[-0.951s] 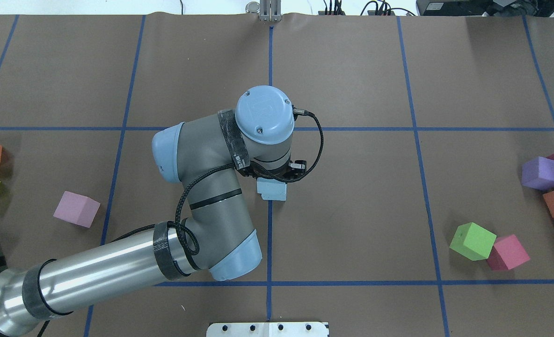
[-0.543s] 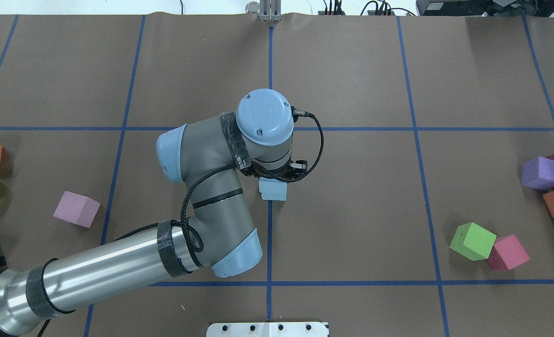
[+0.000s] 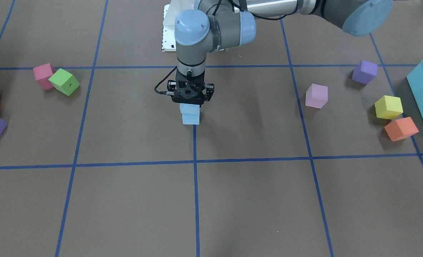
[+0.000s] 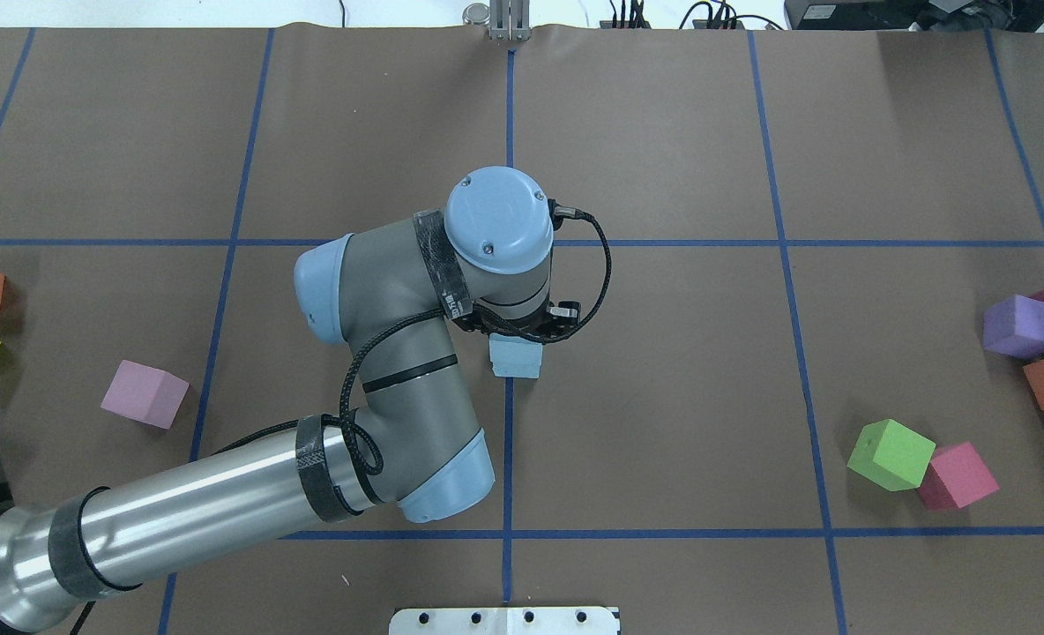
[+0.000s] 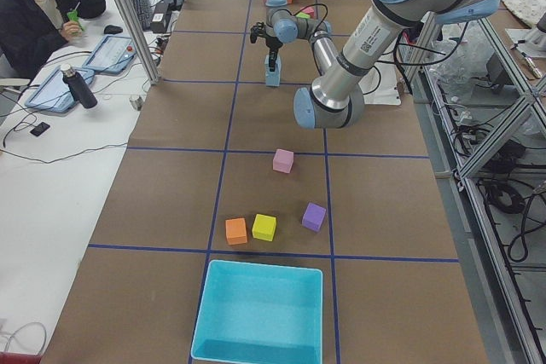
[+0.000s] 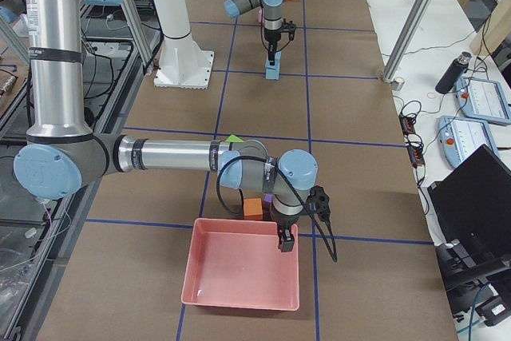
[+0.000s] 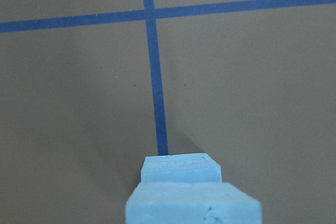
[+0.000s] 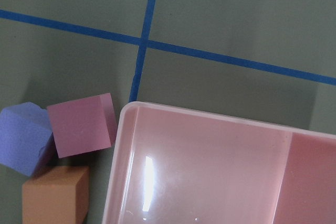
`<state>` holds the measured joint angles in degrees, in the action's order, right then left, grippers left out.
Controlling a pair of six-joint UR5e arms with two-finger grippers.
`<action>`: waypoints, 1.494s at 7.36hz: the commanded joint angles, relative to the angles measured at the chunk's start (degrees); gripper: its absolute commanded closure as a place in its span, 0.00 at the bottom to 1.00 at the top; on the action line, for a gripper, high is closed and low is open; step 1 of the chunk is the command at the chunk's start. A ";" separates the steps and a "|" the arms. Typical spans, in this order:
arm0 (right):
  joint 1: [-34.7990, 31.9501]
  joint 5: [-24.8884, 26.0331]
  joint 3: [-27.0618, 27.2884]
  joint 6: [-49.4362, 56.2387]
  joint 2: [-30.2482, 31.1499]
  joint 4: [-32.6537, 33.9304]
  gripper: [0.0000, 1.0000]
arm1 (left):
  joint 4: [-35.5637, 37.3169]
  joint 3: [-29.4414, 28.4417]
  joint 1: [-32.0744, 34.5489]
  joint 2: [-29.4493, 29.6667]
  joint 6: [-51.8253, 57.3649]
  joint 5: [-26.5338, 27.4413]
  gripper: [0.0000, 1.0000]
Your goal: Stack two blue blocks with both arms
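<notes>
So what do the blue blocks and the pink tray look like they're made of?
Blue blocks: probably foam; matte, with tiny pits and slightly ragged edges. Pink tray: likely moulded plastic; glossy, with bright glare streaks and a rounded rim.

R gripper (image 6: 285,247) over pink tray (image 6: 231,273); far L gripper (image 6: 272,56) at blue blocks (image 6: 273,72)

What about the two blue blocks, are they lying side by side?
No, the upper blue block sits right on top of the lower blue block.
</notes>
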<state>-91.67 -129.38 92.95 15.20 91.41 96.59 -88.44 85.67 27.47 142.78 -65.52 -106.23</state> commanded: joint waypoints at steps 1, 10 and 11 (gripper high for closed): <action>0.00 0.00 0.04 -0.52 0.00 0.00 0.00 | 0.02 0.03 0.04 -0.05 -0.31 -0.03 0.52; 0.00 -0.09 0.04 -0.97 -0.44 -0.09 0.00 | 1.07 7.20 5.64 -0.31 -0.49 -1.51 0.03; 0.00 -0.09 0.13 -0.88 -0.27 -0.09 0.00 | 2.55 9.50 9.49 -1.53 0.29 -5.96 0.03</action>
<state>-91.64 -129.43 93.03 14.26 91.15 96.52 -87.22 91.95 32.89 142.27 -65.89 -108.33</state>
